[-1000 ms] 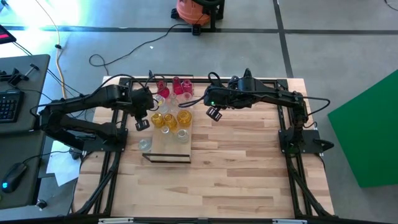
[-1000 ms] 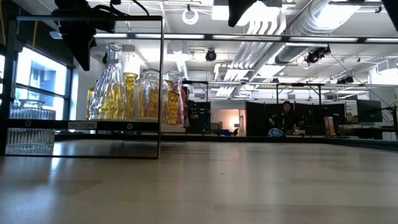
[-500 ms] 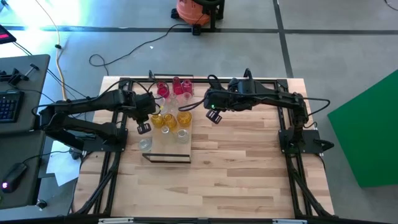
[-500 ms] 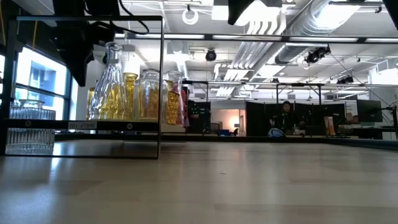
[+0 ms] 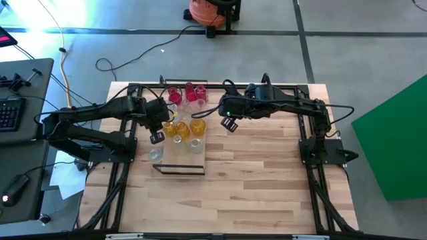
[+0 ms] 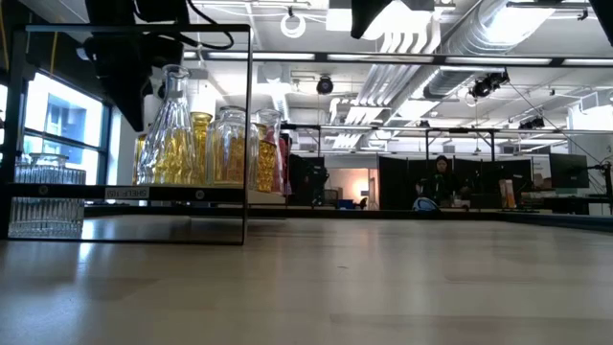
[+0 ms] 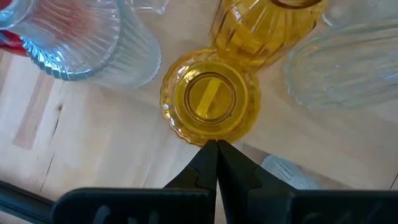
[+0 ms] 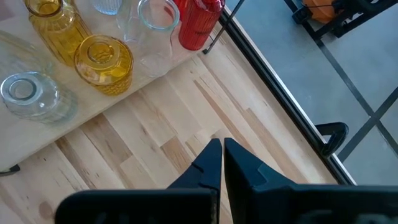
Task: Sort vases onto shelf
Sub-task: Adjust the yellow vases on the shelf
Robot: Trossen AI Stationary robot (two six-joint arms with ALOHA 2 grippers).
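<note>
On the shelf (image 5: 179, 160), ribbed red, amber and clear vases (image 5: 181, 127) cluster

Bright, even overhead lighting; blue-white glare on floor (image 5: 40, 20) at top left of high view. Low view backlit by ceiling lights (image 6: 402, 29) and window (image 6: 62, 125), arms in silhouette. Wrist views sharp, soft shadows only.

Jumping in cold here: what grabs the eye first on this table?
The cluster of red, amber and clear vases packed on the shelf at the table's far left-centre. The left gripper, shut, hovers right over an amber vase; the right gripper, shut, hangs beside the cluster.
</note>
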